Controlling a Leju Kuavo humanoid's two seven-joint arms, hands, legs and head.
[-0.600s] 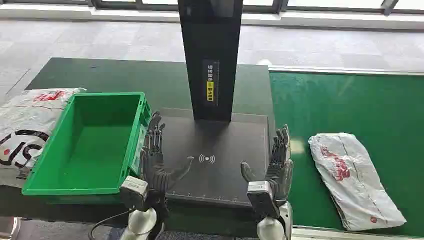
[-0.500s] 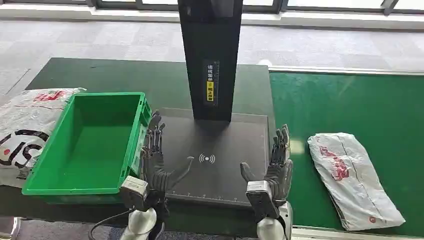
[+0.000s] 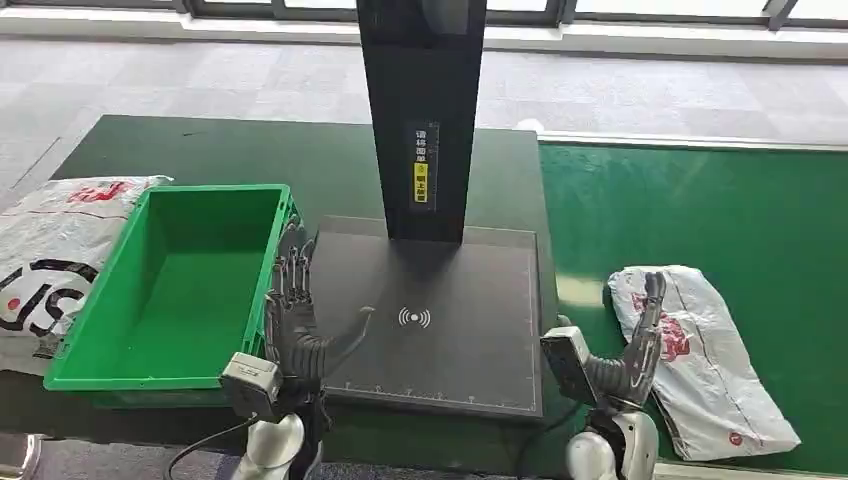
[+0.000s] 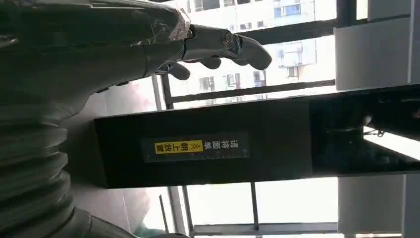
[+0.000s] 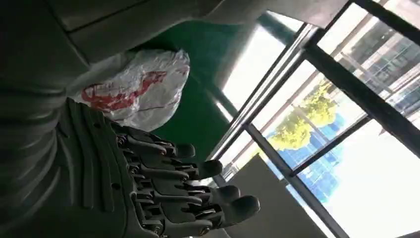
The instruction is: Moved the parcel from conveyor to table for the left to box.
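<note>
- Right robot hand [image 3: 632,345]: fingers spread and extended, holding nothing; it is raised over the near-left edge of the parcel [image 3: 705,360], fingertips overlapping the bag in the head view. Contact cannot be told.
- Parcel: white plastic bag with red print, lying flat on the green conveyor [image 3: 700,215], just beyond and to the right of the right robot hand.
- Left robot hand [image 3: 295,315]: fingers apart, empty, hovering at the left edge of the dark scanner plate [image 3: 450,300].
- Green box [image 3: 180,285]: just left of the left robot hand, on the tabletop [image 3: 230,150].
- Black post [image 3: 422,110] stands beyond both hands.
</note>
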